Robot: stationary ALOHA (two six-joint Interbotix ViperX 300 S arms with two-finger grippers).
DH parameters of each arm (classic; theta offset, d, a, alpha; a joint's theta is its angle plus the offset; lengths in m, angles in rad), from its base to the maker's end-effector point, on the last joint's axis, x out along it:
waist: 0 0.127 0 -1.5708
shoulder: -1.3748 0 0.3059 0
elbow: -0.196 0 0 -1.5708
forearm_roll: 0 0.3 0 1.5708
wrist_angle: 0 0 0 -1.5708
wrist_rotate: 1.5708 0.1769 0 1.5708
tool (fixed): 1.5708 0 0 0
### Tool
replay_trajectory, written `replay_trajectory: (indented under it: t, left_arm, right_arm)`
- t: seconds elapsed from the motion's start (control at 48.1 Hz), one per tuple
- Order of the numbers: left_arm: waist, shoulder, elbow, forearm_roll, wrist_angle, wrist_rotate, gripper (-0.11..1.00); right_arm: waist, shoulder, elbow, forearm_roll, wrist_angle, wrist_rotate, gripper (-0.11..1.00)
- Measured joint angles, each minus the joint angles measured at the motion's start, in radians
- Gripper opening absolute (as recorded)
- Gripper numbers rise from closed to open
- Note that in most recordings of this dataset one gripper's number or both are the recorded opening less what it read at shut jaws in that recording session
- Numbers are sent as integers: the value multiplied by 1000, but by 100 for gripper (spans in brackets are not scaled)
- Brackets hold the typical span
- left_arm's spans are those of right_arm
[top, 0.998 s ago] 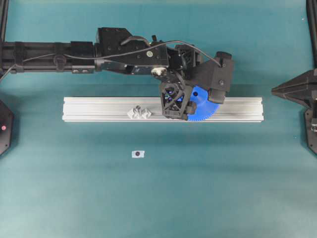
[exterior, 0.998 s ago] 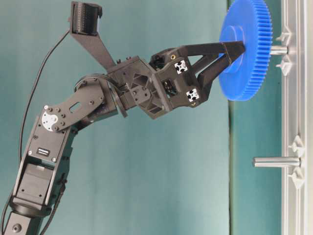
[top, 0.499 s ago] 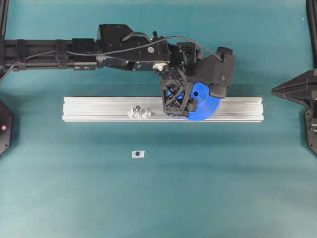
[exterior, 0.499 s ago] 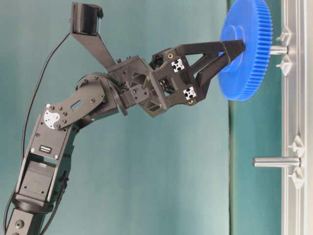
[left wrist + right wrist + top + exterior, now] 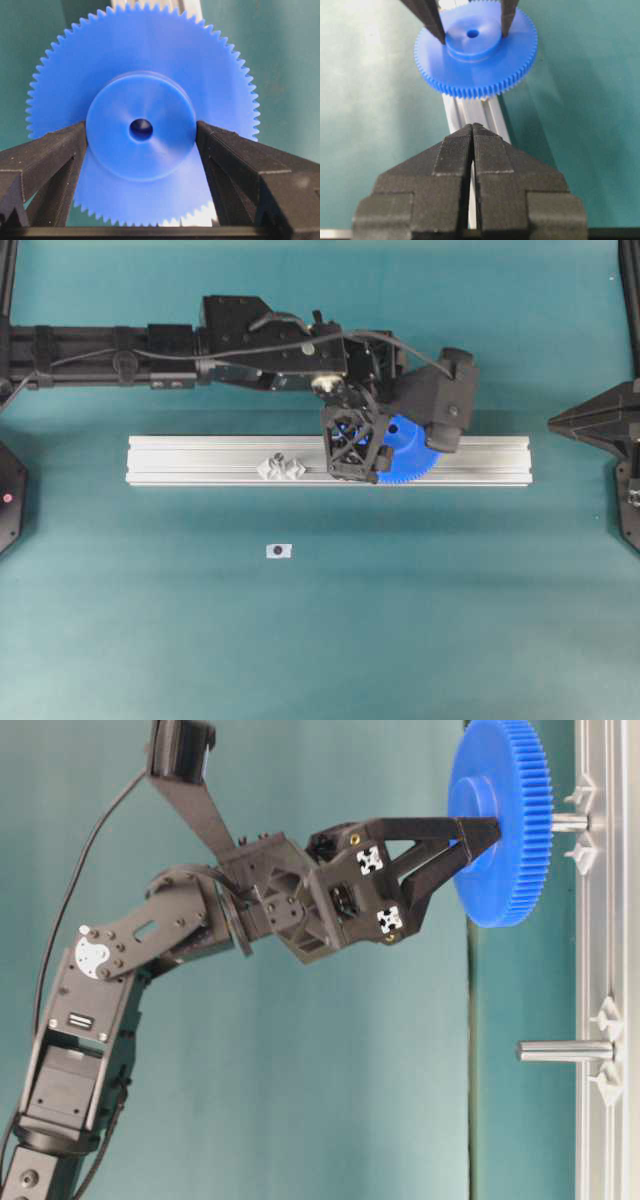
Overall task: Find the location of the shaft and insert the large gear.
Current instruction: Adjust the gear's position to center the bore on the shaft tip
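The large gear [image 5: 500, 820] is pinched by its hub in the left gripper [image 5: 478, 832], not yet on the shaft [image 5: 568, 821] above the aluminium rail [image 5: 200, 460]. The right gripper's [image 5: 472, 131] fingers are pressed together.

Flat blue toothed gear [image 5: 500, 820], upper right of the side view, is held near a thin grey pin [image 5: 570, 821].

Long aluminium rail [image 5: 200, 460] across teal table [image 5: 320, 640], small white tag [image 5: 279, 551] lying just below
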Motion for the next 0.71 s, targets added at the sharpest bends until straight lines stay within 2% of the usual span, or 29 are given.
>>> replay_trajectory:
  t: [0.27,0.707]
  left_arm:
    - [3,43,-78,0,11,8,86]
    - [3,46,-127,0,20,0,86]
  right_arm:
    - [0,-2,0,-2,3,-2,3]
    - [0,-2,0,2,3,-2,3]
